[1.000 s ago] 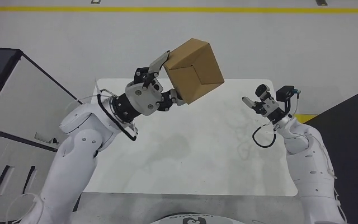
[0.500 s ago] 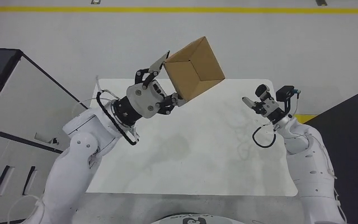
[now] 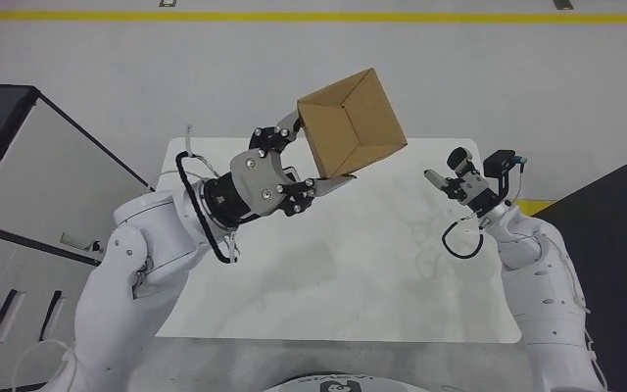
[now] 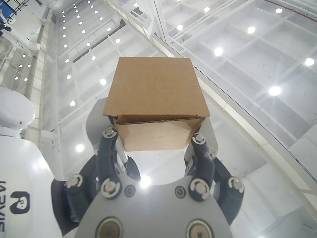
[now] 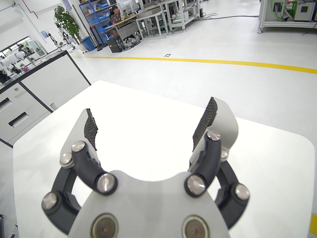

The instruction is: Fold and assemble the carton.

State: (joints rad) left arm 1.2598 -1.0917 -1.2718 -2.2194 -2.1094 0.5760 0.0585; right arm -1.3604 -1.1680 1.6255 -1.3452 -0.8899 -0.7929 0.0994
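Over table (image 3: 343,289) — left gripper (image 3: 313,153) holds carton (image 3: 351,120).

Log: I read the table (image 3: 392,294) as one white top with rounded corners, standing on pale floor (image 3: 147,78). Faint grey scuffs (image 3: 428,250) near its right edge. Yellow line (image 3: 313,16) runs beyond the table's far side.

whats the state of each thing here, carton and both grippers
carton: formed into a box, tilted, held up off the table
left gripper: shut on carton, pointing upward
right gripper: open, empty, by the table's right side
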